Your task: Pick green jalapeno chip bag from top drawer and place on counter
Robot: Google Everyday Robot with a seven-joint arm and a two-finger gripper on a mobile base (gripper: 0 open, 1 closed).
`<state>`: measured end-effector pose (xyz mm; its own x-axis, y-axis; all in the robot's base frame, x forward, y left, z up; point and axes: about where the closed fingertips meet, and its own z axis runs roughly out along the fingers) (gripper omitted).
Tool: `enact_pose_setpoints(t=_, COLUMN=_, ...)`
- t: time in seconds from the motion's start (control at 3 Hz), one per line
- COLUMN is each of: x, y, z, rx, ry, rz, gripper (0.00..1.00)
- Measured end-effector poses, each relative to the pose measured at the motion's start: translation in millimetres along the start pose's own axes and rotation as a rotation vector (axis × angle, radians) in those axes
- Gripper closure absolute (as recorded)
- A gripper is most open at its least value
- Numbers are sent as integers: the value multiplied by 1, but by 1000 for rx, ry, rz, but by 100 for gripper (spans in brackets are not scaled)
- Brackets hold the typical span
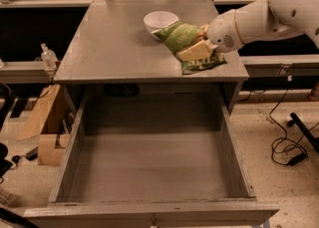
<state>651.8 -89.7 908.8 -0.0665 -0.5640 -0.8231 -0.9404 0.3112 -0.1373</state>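
The green jalapeno chip bag (185, 42) hangs above the counter (112, 43) at its right side, next to the white bowl. My gripper (198, 47) comes in from the right on a white arm and sits over the bag's right half, its pale fingers (195, 52) closed on the bag. The bag hangs low over the counter surface, its lower corner near the front right edge. The top drawer (149, 162) is pulled fully open below the counter and shows a bare flat bottom.
A white bowl (160, 21) stands at the back middle of the counter, behind the bag's left end. A cardboard box (44, 122) and a spray bottle (48, 57) are left of the cabinet. Cables (286, 147) lie on the floor at right.
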Motion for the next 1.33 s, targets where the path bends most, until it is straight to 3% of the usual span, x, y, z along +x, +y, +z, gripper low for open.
enact_pose_setpoints(t=0.33, x=-4, y=6, z=57, rx=39, ry=-3, rz=48, gripper=100)
enact_pose_setpoints(t=0.67, x=-22, y=-10, z=113, rx=66, ry=-11, rz=51, gripper=100)
enact_pose_setpoints(t=1.0, x=-54, y=-47, z=132, rx=111, ry=-7, rz=0, gripper=100)
enact_pose_setpoints(t=1.33, x=-89, y=-80, z=123, rx=147, ry=-27, rz=-39, gripper=100)
